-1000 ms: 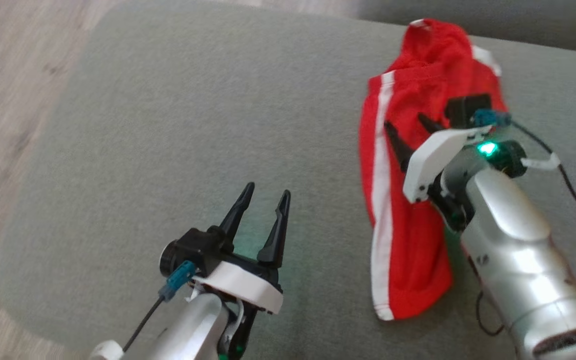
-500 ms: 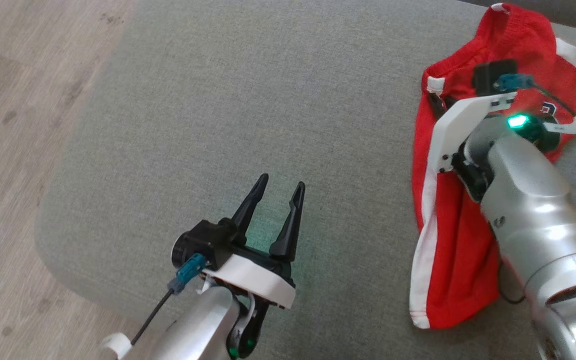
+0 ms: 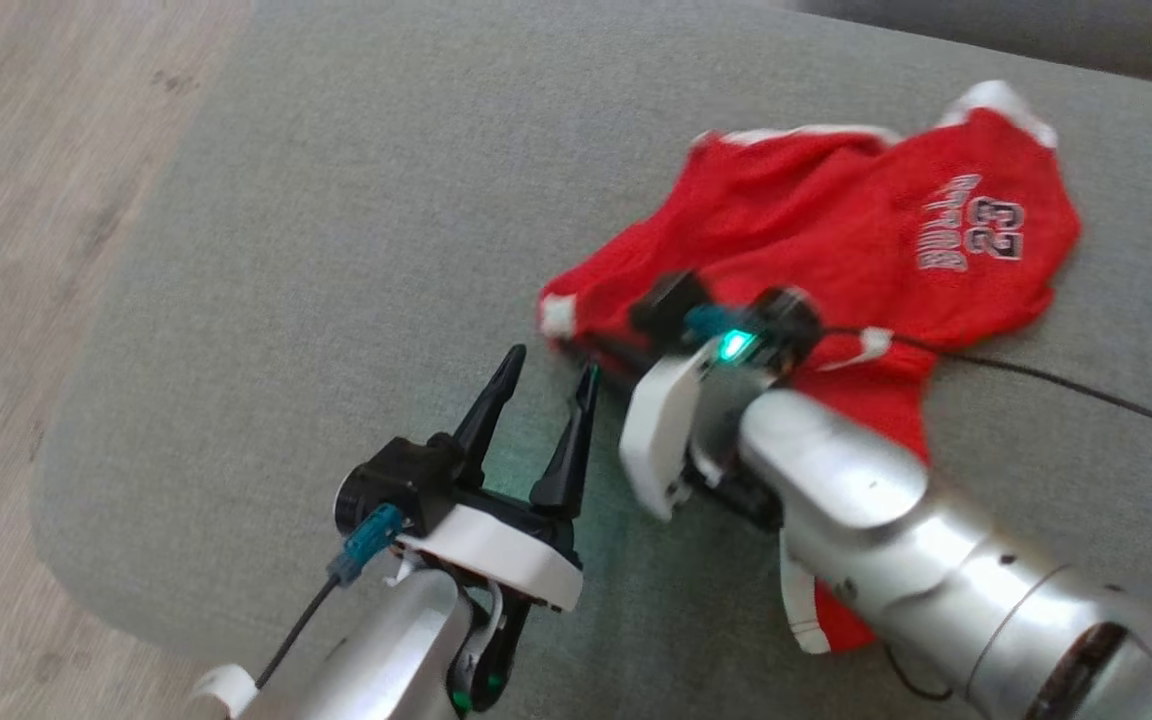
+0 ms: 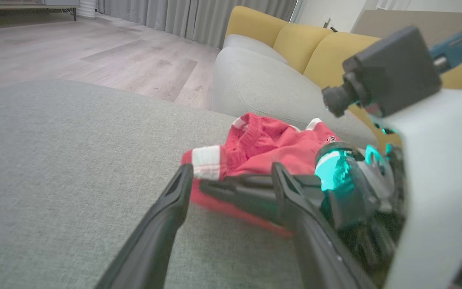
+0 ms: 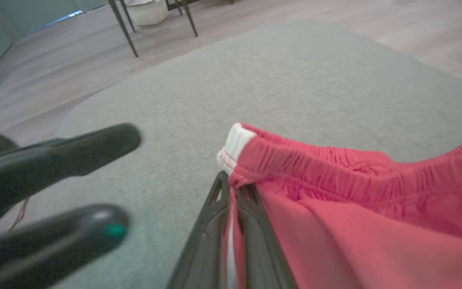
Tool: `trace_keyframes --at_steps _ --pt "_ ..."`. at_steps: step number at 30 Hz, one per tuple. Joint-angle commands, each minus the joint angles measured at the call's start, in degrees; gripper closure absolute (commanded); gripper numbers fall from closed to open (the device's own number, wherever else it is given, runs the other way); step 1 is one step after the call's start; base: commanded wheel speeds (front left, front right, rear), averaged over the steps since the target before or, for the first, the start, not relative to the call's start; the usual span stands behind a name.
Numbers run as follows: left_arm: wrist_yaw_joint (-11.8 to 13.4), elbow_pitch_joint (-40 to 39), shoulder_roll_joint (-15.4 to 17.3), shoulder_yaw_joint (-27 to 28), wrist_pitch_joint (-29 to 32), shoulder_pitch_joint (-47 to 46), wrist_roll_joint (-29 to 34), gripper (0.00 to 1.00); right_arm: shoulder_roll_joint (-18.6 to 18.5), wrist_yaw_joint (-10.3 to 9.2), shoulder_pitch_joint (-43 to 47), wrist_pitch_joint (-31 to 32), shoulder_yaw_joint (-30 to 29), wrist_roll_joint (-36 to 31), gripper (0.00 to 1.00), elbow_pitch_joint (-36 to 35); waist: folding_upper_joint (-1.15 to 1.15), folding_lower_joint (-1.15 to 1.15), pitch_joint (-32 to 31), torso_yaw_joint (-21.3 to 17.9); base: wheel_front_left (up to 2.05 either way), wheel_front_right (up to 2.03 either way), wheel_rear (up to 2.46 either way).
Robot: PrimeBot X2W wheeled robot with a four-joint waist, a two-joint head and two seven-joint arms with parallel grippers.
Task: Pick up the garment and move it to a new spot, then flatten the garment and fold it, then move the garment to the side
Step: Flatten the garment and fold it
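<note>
In the head view, the red garment [image 3: 836, 230] lay crumpled on the far right of the grey sofa cushion [image 3: 336, 200], with white trim and a white "23" print facing up. The right end effector [image 3: 604, 352] was pinching the white-striped left corner of its waistband. The left end effector [image 3: 553, 362] stood spread just to the left, over bare cushion.

In the left wrist view, the garment [image 4: 271, 144] was a rumpled red heap with a white ribbed band, beyond the spread left end effector [image 4: 232, 168]. The right end effector [image 4: 215, 188] lay against its near edge.

In the right wrist view, the right end effector [image 5: 234, 184] was pressed together on a red fold with a white stripe, just below the garment's [image 5: 355, 208] gathered band.
</note>
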Motion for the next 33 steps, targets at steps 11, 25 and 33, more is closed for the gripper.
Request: trace_keyframes --at_steps 11,25,33 --pt "-0.31 0.05 0.19 4.26 -0.55 -0.17 2.30 0.00 -1.00 -0.04 -3.92 -8.99 8.62 10.52 0.00 -2.30 0.00 0.01 -3.93 -5.39 0.00 0.00 0.00" --pt "-0.73 -0.38 0.22 10.77 -0.55 3.66 5.20 0.00 -7.19 -0.04 3.30 -17.14 -21.62 5.56 0.00 -1.15 0.00 0.01 -8.99 -16.22 0.00 0.00 0.00" --pt "-2.01 -0.51 0.30 13.73 -0.55 5.72 7.70 0.00 -1.29 -0.04 24.48 -17.17 -45.74 -13.67 0.00 -15.57 0.00 0.01 -9.45 -20.95 0.00 0.00 0.00"
